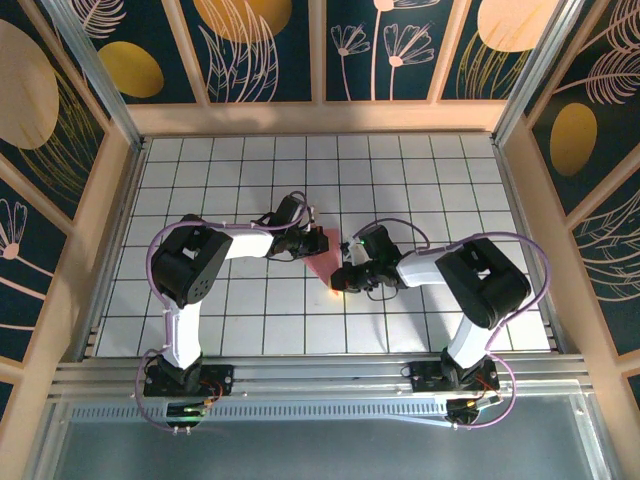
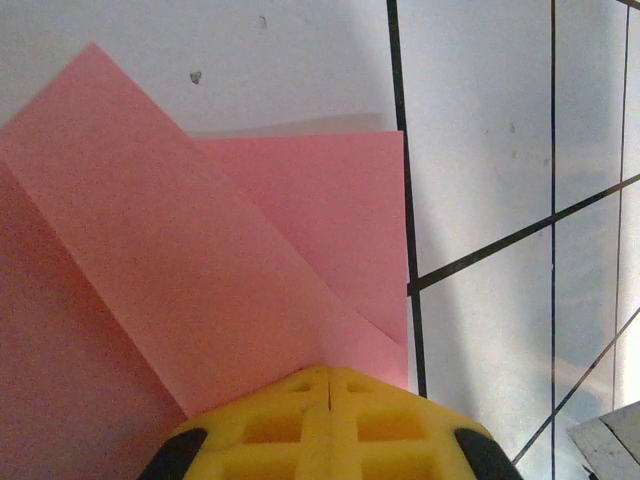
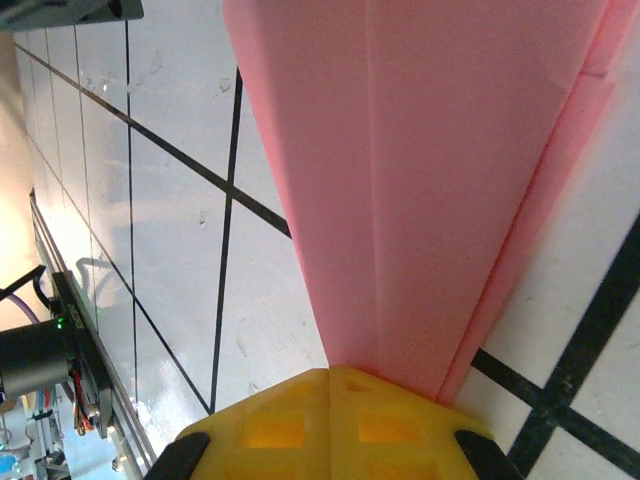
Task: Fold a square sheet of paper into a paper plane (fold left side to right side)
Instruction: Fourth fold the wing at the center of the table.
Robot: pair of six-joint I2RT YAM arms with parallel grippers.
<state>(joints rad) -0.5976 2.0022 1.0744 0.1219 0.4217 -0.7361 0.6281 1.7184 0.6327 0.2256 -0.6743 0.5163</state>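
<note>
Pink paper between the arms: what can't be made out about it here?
Top view: the folded pink paper is too small to read its creases; the left pincer and right pincer cover its ends.
Left wrist view: it runs off the left and bottom edges.
Right wrist view: the top edge cuts its wide end; the pincer hides its tip.
Pinched or just pressed: cannot tell.

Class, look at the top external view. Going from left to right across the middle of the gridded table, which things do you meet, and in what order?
left arm → folded pink paper → right arm
</note>
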